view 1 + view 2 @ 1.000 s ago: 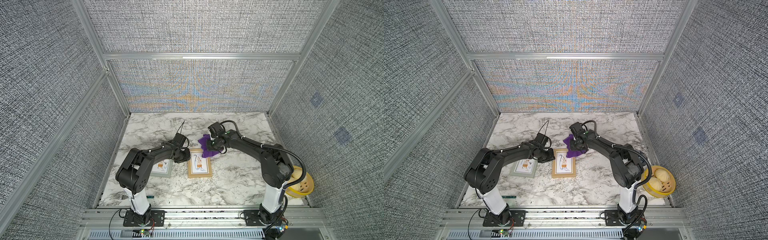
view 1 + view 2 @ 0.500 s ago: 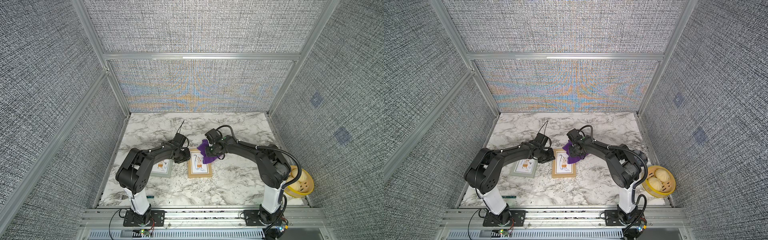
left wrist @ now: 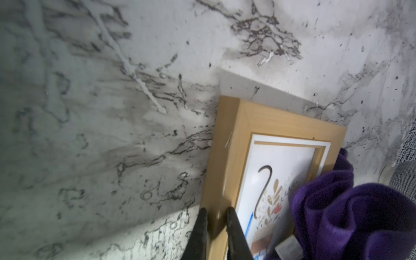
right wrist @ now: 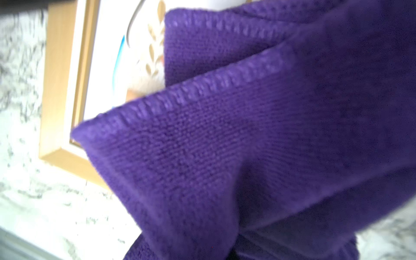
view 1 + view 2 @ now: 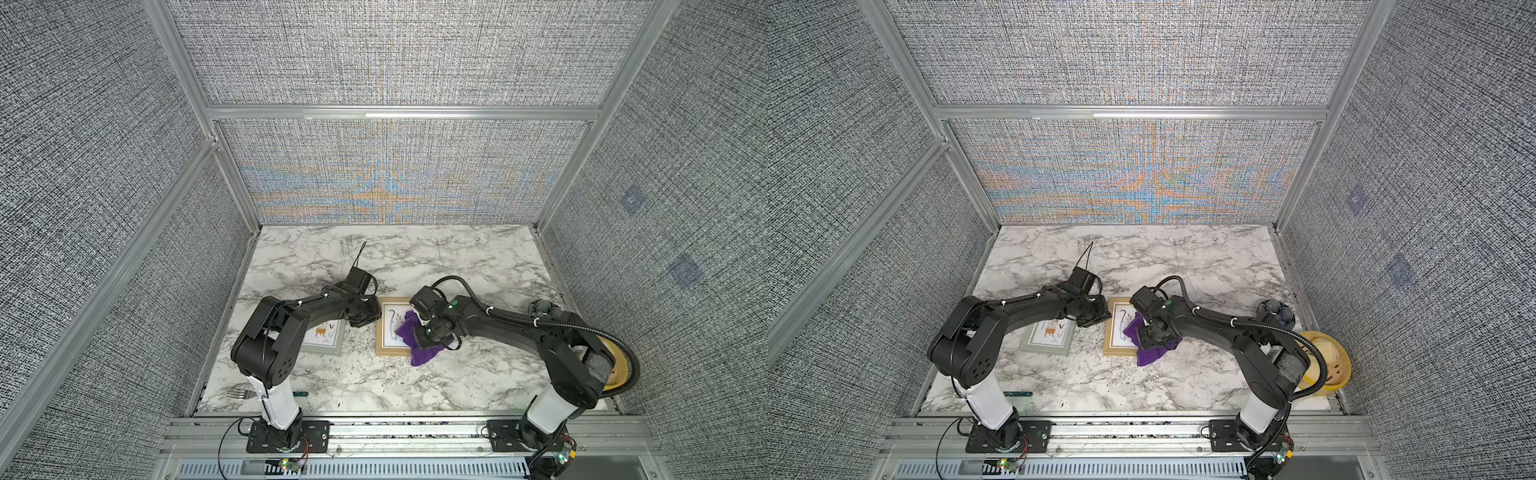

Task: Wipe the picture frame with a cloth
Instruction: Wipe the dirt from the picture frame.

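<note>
Right gripper (image 5: 424,338) dragged cloth (image 5: 424,356) along picture frame (image 5: 379,328), far corner to near corner; cloth now overhangs near edge.

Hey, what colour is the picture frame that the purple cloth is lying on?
Light tan wood; the frame shows best in the left wrist view.

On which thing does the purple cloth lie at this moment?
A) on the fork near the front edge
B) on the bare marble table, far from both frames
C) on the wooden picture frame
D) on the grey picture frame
C: in a top view the purple cloth covers the right part of the wooden picture frame, while the grey picture frame has no cloth on it.
</note>
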You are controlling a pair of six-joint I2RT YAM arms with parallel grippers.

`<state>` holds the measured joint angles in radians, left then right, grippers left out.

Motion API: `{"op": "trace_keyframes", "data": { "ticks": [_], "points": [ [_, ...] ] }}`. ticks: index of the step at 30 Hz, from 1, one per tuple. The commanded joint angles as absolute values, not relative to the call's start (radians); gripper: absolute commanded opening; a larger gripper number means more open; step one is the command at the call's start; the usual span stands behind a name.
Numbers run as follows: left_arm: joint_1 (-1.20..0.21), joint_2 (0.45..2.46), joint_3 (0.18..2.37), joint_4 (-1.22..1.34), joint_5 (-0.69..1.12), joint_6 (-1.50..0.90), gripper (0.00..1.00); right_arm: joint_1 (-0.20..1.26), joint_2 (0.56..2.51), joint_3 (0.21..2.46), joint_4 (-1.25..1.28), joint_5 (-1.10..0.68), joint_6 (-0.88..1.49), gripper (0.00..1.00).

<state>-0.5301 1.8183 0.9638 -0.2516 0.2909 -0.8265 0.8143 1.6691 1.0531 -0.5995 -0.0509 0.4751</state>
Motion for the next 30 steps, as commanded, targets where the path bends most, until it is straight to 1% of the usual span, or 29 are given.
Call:
{"op": "trace_keyframes", "data": {
  "ticks": [1, 9, 14, 17, 19, 24, 30],
  "points": [
    [-0.535, 1.998, 0.903, -0.621, 0.046, -0.858, 0.00, 0.820, 1.665, 1.040, -0.709, -0.121, 0.489, 0.00],
    [-0.535, 1.994, 0.932, -0.642, 0.042, -0.769, 0.00, 0.736, 1.778, 1.186, -0.661, -0.027, 0.496, 0.00],
    [-0.537, 1.996, 0.942, -0.655, 0.037, -0.737, 0.00, 0.689, 1.755, 1.305, -0.598, -0.023, 0.503, 0.00],
    [-0.536, 1.998, 0.942, -0.649, 0.042, -0.733, 0.00, 0.674, 1.778, 1.378, -0.549, -0.064, 0.492, 0.00],
    [-0.537, 1.999, 0.942, -0.641, 0.049, -0.733, 0.00, 0.670, 1.840, 1.447, -0.543, -0.111, 0.484, 0.00],
    [-0.537, 2.001, 0.931, -0.613, 0.070, -0.747, 0.00, 0.666, 1.974, 1.539, -0.475, -0.153, 0.494, 0.00],
    [-0.537, 2.000, 0.917, -0.587, 0.091, -0.762, 0.00, 0.648, 2.044, 1.546, -0.317, -0.197, 0.543, 0.00]
  ]
}}
